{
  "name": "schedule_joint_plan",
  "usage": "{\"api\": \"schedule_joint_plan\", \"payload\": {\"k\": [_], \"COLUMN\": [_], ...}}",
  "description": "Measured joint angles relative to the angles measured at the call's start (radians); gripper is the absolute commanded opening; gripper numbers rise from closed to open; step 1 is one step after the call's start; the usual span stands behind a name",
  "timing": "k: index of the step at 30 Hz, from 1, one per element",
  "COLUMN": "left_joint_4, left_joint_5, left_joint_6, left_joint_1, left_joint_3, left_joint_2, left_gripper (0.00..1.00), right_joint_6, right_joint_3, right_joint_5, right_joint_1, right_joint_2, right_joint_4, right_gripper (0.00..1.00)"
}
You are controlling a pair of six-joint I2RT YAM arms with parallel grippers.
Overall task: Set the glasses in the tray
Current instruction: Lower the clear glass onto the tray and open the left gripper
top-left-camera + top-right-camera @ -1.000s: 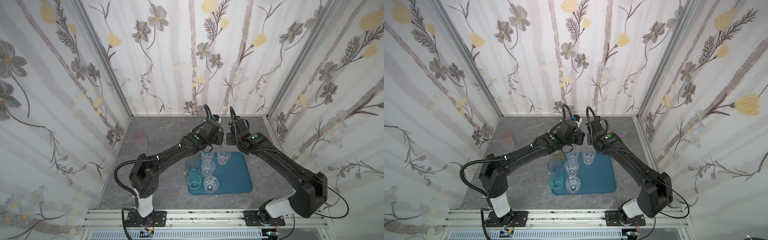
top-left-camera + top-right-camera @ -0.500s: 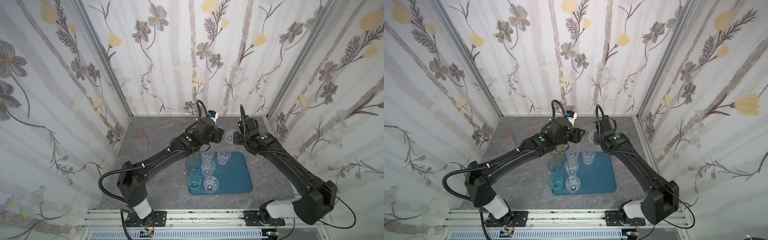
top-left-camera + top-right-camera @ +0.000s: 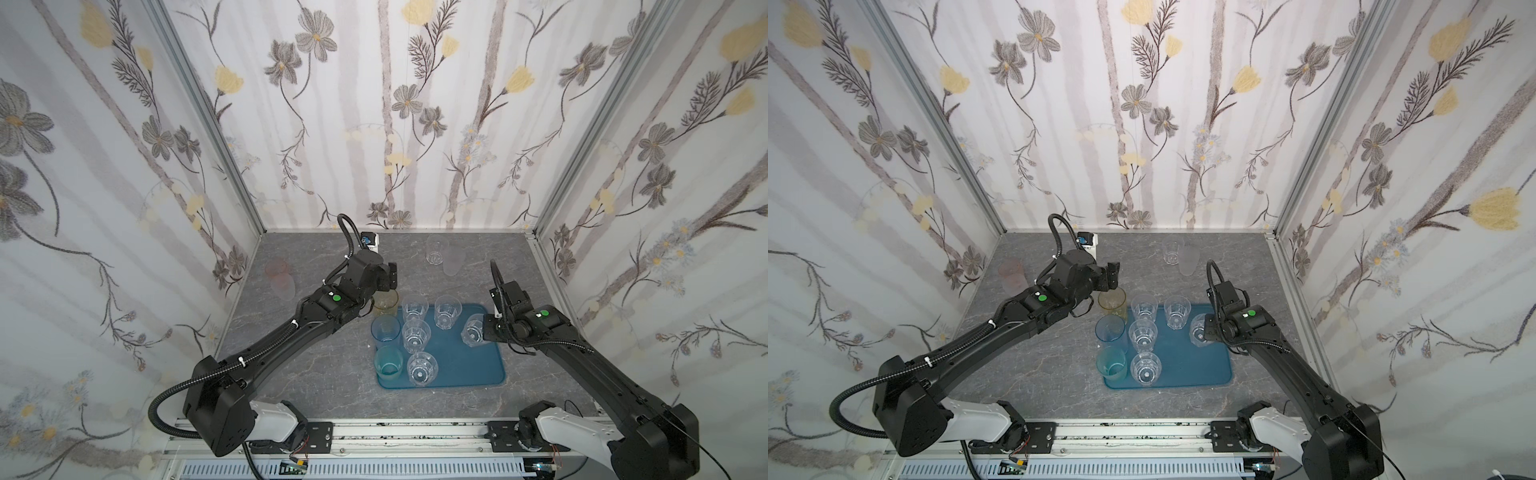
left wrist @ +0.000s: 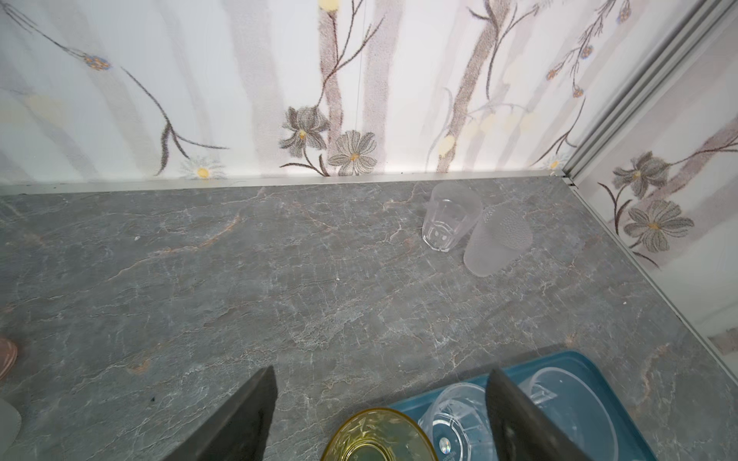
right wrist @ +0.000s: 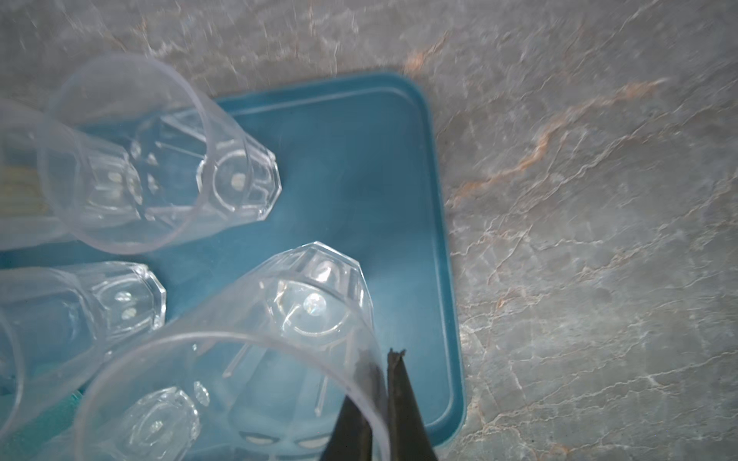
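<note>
The teal-blue tray (image 3: 469,365) (image 3: 1196,365) holds several upright glasses: clear faceted ones (image 3: 414,308) (image 3: 447,311), a light blue one (image 3: 385,330) and a teal one (image 3: 388,363). An amber glass (image 3: 385,301) (image 4: 379,437) stands free at the tray's far left corner. My left gripper (image 3: 387,284) (image 4: 381,399) hangs open just above it, jaws wide apart on either side of it. My right gripper (image 3: 484,330) (image 5: 379,383) is shut on the rim of a clear faceted glass (image 3: 473,330) (image 5: 287,339), held tilted over the tray's right side (image 5: 359,159).
A clear glass (image 3: 434,249) (image 4: 449,217) and a frosted glass (image 3: 453,262) (image 4: 499,243) sit near the back wall on the right. A pink glass (image 3: 275,267) and another frosted glass (image 3: 286,287) stand close to the left wall. Walls enclose three sides.
My left gripper has opened and drawn leftward, with the amber glass now free below it. My right arm has carried the clear glass from the back toward me, over the tray.
</note>
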Motion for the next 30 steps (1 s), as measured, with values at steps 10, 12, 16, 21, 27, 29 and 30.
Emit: {"api": "schedule_joint_plan", "payload": {"k": [10,12,16,21,27,29,30], "left_joint_4": [0.069,0.072,0.08,0.089,0.09,0.09,0.09], "left_joint_5": [0.0,0.0,-0.009,-0.012,-0.011,-0.011,-0.011], "left_joint_6": [-0.043,-0.046,-0.047,-0.051,-0.067,-0.068,-0.068], "left_joint_1": [0.011,0.013,0.018,0.023,0.024,0.024,0.025], "left_joint_3": [-0.078,-0.09,-0.103,-0.122,-0.13,-0.13,-0.13], "left_joint_2": [-0.04,-0.054,-0.077,-0.082,-0.082,-0.082,-0.082], "left_gripper": [0.85,0.85,0.85,0.85,0.85,0.85,0.85], "right_joint_6": [0.039,0.039,0.037,0.027,0.023,0.023,0.023], "right_joint_3": [0.047,0.067,0.09,0.093,0.113,0.116,0.116], "right_joint_5": [-0.045,-0.048,-0.042,-0.02,-0.011,-0.01,-0.009], "right_joint_1": [0.126,0.134,0.138,0.153,0.169,0.172,0.172], "right_joint_2": [0.164,0.191,0.234,0.277,0.298,0.298,0.298], "right_joint_4": [0.055,0.066,0.074,0.085,0.092,0.093,0.091], "right_gripper": [0.02,0.03,0.03,0.05,0.12,0.13,0.15]}}
